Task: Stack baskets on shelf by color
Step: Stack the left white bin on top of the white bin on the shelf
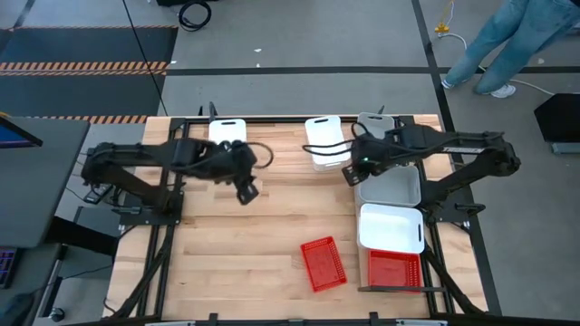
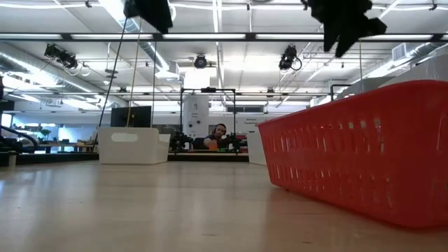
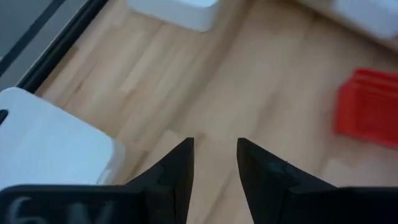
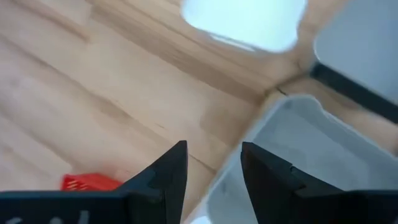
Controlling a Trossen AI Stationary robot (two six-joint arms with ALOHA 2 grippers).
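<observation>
Left gripper: the left gripper [image 1: 246, 192] hangs above bare tabletop near the far left, fingers a narrow gap apart with nothing between them [image 3: 214, 168].
Right gripper: the right gripper [image 1: 350, 175] hangs over the far right part of the table, fingers likewise parted a little and empty [image 4: 213, 171]; it sits at the edge of the light grey rounded plastic basket [image 1: 390, 186].
Grey basket: it lies on the long pale plywood shelf [image 1: 362, 272] along the table's right side.
White basket on shelf: a white rounded plastic basket [image 1: 391, 227] sits just nearer than the grey one.
Red basket on shelf: a red mesh-walled plastic basket [image 1: 394, 269] lies at the near end of the row, touching the white one.
Loose red basket: a second red mesh basket [image 1: 323, 263] rests tilted on the slatted wooden tabletop [image 1: 236, 244], just left of the shelf; it fills the right of the low view [image 2: 364, 157].
Far edge: three more pale baskets line the back, left [image 1: 227, 132], middle [image 1: 327, 143] and right [image 1: 372, 123].
Beyond the table: a person's legs in jeans [image 1: 507, 41] stand on the floor.
</observation>
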